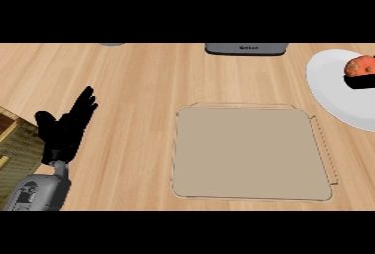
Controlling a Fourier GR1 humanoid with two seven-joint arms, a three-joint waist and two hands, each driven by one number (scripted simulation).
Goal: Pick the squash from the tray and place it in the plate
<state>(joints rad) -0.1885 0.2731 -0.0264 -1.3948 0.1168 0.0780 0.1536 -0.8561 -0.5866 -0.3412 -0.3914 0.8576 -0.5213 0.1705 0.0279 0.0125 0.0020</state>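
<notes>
- Head view: my right hand curls round the squash over the white plate, at the far right.
- The tray sits mid-counter.
- I'd lower it inside the rim, then uncurl slowly.
- My left hand rests with straight fingers, near left.

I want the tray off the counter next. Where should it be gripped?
Probably the thin handle lip along the right edge of the tray, approached from the right. The tray lies flat with low walls, so its other edges offer little to pinch.
</notes>
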